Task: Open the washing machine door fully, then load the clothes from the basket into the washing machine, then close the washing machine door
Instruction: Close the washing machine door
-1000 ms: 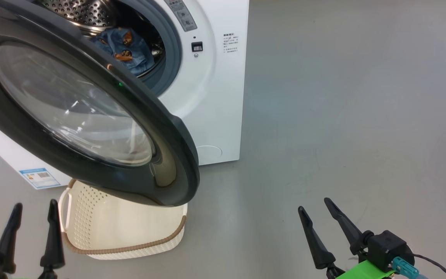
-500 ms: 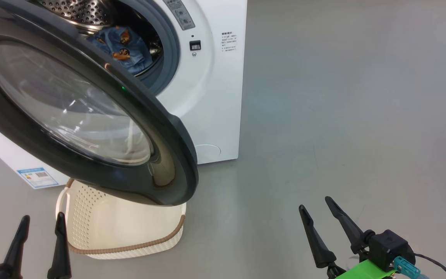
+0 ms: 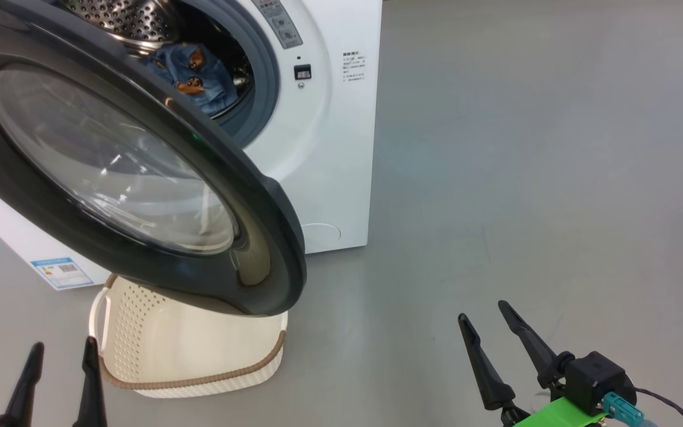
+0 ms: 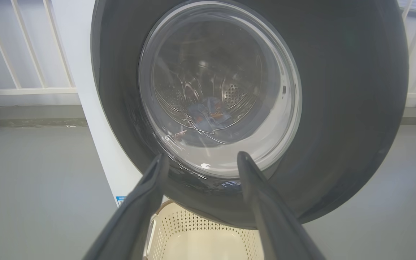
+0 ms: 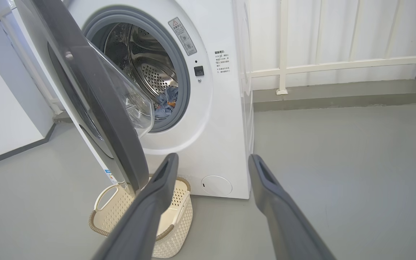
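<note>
**Door Standing Open, Clothes Lying in the Drum**

The grey floor (image 3: 525,178) is stretching out wide to the right of the washing machine (image 3: 329,148), which is standing at the upper left of the head view. The washing machine door (image 3: 270,225) is hanging open, swung out toward the camera, with its black rim and glass bowl covering much of the opening. Behind it, the steel drum (image 5: 146,61) is showing inside the grey gasket. The basket (image 3: 199,379) is sitting on the floor in front of the machine, partly under the door's lower edge. The clothes (image 3: 199,77) are lying in the drum, blue with orange-brown prints. The left gripper (image 3: 63,343) is hovering just beside the basket's handle, fingers spread and grasping nothing. The right gripper (image 3: 482,311) is hanging well apart over bare floor, likewise spread and unloaded.
</note>
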Motion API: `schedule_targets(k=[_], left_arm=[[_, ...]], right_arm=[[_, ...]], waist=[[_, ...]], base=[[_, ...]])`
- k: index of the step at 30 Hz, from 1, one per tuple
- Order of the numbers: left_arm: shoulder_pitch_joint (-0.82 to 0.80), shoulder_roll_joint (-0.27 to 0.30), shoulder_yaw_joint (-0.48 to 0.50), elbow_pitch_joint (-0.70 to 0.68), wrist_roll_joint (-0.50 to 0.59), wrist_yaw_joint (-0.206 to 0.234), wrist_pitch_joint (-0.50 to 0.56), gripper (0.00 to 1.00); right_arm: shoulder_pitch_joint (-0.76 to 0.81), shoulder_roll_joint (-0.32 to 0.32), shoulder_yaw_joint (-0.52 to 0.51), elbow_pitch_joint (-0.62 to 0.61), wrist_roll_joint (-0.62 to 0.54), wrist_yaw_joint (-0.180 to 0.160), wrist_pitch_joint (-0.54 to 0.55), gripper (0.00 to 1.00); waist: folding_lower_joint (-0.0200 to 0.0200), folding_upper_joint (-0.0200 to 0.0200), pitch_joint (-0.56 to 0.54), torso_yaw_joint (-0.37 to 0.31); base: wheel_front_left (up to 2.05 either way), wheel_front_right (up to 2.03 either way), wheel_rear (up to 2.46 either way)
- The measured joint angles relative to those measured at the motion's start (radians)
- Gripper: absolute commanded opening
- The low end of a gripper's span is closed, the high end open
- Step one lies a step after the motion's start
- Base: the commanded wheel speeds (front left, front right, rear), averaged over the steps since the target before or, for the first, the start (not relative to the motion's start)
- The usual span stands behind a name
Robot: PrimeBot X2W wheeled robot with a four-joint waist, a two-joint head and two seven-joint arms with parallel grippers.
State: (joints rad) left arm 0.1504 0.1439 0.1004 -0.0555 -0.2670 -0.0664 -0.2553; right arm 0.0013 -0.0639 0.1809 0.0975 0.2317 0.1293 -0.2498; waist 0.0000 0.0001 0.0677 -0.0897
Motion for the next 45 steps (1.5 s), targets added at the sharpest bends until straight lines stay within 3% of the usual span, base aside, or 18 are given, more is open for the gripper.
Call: schedule_targets(k=[23,24,25,26,27,35,45], left_arm=[[0.020,-0.012,0.006,0.025,0.015,-0.002,0.000,1.00],[0.020,-0.012,0.006,0.025,0.015,-0.008,0.000,1.00],[0.021,-0.013,0.007,0.025,0.016,-0.009,0.000,1.00],[0.024,-0.014,0.007,0.025,0.016,-0.009,0.000,1.00],[0.028,-0.016,0.007,0.024,0.016,-0.009,0.000,1.00],[0.035,-0.029,0.010,0.024,0.016,-0.017,0.000,1.00],[0.034,-0.033,0.016,0.023,0.015,-0.024,0.000,1.00]], right_arm=[[0.002,-0.002,0.002,0.006,0.000,0.000,0.000,1.00],[0.002,-0.002,0.002,0.006,0.000,0.000,0.000,0.95],[0.002,-0.002,0.002,0.006,0.000,0.000,0.000,0.50],[0.003,-0.002,0.002,0.006,0.000,0.000,0.000,0.15],[0.004,-0.002,0.002,0.006,0.000,0.000,0.000,0.00],[0.023,0.001,-0.008,-0.011,0.000,0.000,0.000,0.00],[-0.030,0.005,-0.004,-0.274,0.000,0.000,-0.002,0.00]], waist=[[0.0000,0.0000,-0.031,0.005],[0.0000,0.0000,-0.032,0.005],[0.0000,0.0000,-0.032,0.005],[0.0000,0.0000,-0.032,0.005],[0.0000,0.0000,-0.033,0.005],[0.0000,0.0000,-0.030,0.002],[0.0000,0.0000,-0.020,0.003]], base=[[0.00,0.00,0.00],[0.00,0.00,0.00],[0.00,0.00,0.00],[0.00,0.00,0.00],[0.00,0.00,0.00],[0.00,0.00,0.00],[0.00,0.00,0.00]])
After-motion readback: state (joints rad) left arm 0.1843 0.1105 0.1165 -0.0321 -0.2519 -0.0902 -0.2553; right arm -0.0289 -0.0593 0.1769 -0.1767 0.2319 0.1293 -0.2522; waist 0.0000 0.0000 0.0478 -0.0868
